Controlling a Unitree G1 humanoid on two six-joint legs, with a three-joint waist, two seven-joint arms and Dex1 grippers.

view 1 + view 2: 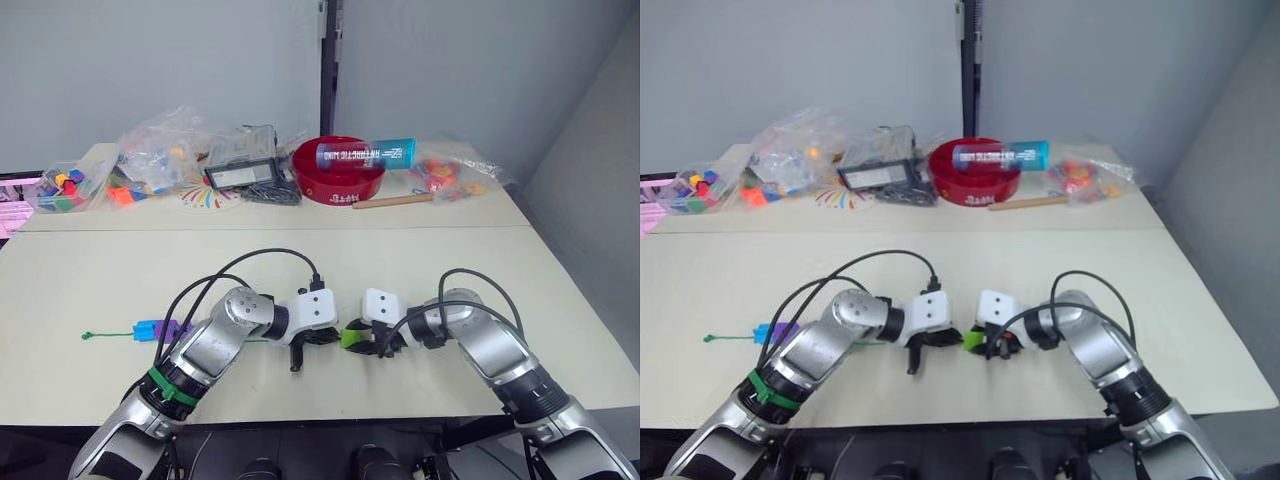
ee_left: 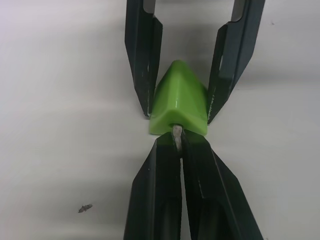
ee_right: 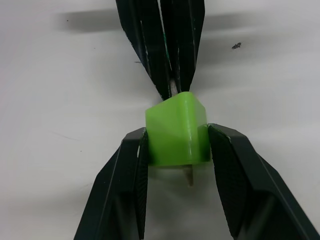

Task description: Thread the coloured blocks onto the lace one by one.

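While the right gripper clamps the light green block low over the table, the left gripper pinches the lace tip (pale end emerging beyond the block). Advice: hold alignment, push straight, regrip beyond the exit.

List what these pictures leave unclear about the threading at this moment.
- Lace: the stretch running from the threaded blocks toward the left gripper is hidden behind the left forearm in the eye views.
- How many threaded blocks there are: too small and partly covered by a black cable.
- The hole through the light green block held by the right gripper: its inside is hidden, though the pale tip shows past the far side.
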